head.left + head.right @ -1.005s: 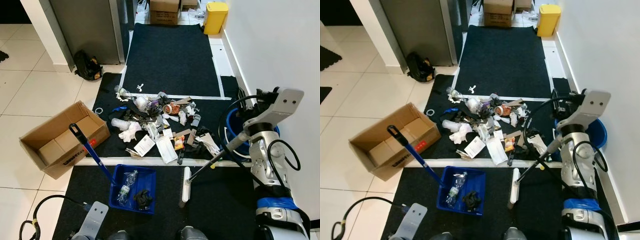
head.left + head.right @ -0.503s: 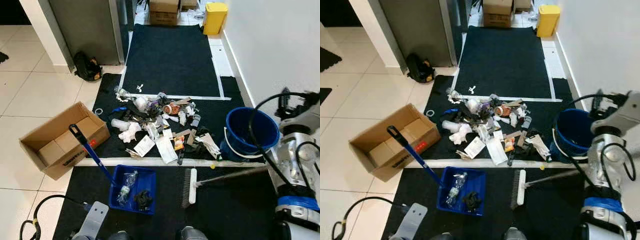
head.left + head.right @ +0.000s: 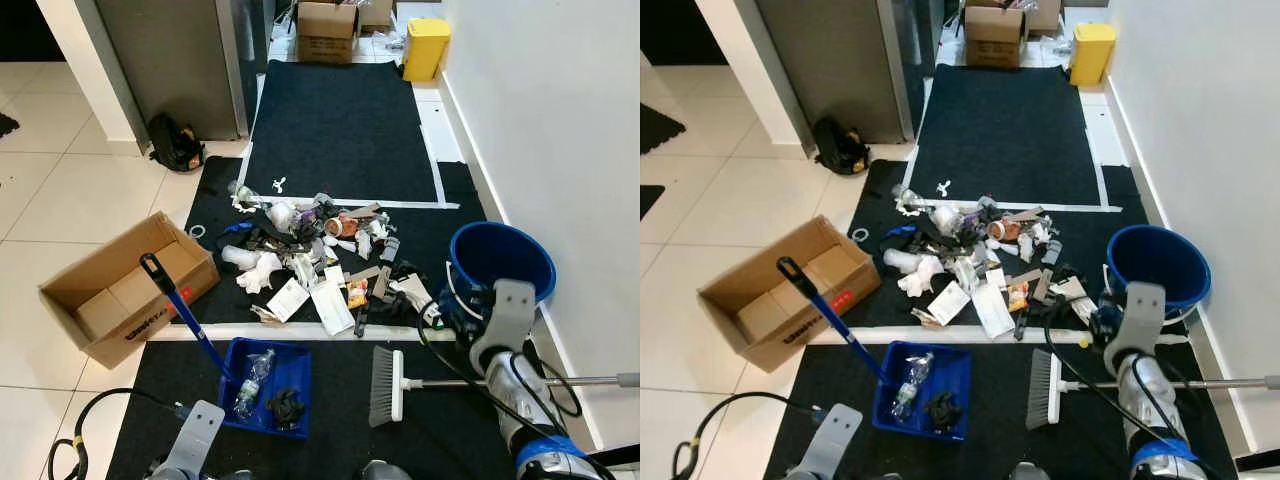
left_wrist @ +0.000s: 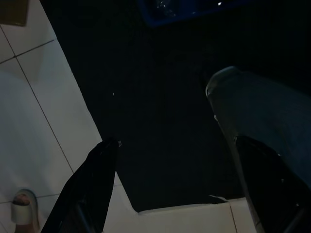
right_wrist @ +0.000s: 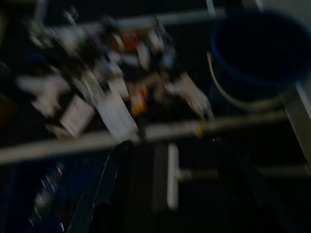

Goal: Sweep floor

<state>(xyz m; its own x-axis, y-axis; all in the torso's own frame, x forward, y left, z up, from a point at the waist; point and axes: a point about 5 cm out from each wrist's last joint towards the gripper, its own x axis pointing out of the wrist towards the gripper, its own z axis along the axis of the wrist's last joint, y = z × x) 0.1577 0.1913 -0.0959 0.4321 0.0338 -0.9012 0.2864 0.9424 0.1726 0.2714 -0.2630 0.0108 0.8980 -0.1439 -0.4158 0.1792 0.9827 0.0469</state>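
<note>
Currently the broom (image 3: 385, 385) is seen lying flat, ungripped by the open right gripper (image 5: 170, 194); risk: litter pile (image 3: 315, 255) left unswept, blue bucket (image 3: 500, 262) knocked during re-grasp; left gripper (image 4: 170, 179) spread open too.

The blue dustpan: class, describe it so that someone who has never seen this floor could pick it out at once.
Start at the dark floor mat running down the corridor and follow it past the heap of mixed rubbish to the white strip. Just beyond it, between the open cardboard box and the grey-bristled broom, sits the blue plastic dustpan. It alone has a long blue handle and holds a clear plastic bottle.
</note>
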